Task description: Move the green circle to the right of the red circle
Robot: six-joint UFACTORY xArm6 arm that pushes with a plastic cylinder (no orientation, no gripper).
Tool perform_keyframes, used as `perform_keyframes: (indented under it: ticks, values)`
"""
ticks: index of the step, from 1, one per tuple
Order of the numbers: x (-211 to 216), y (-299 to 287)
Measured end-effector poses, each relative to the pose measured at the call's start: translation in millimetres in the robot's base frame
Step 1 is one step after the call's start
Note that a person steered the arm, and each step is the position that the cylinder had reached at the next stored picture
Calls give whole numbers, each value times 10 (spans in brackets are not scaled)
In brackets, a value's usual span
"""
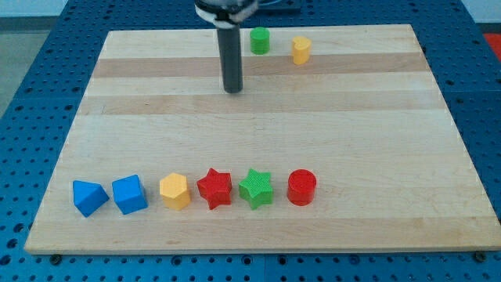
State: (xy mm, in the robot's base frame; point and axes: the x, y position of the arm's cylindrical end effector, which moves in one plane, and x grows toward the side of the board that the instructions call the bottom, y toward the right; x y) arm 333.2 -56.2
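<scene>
the green circle [260, 40] sits near the tabletop's [352, 117] twelve o'clock edge; my tip [233, 90] lies apart at its seven o'clock; no end effector jaws exist, only the rod; the red circle [301, 188] waits far toward five o'clock.

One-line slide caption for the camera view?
Rod tip rests left of and below the green circle; red circle ends the bottom row.
</scene>
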Motion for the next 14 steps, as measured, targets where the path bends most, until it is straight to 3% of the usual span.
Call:
perform_keyframes:
  ticks: [3, 4, 6, 7, 10, 13, 14]
  values:
    - [-1366, -254]
    - [-1397, -98]
    - [-1393, 554]
    - [-1248, 576]
    - [-413, 570]
    - [-127, -9]
    - [14, 42]
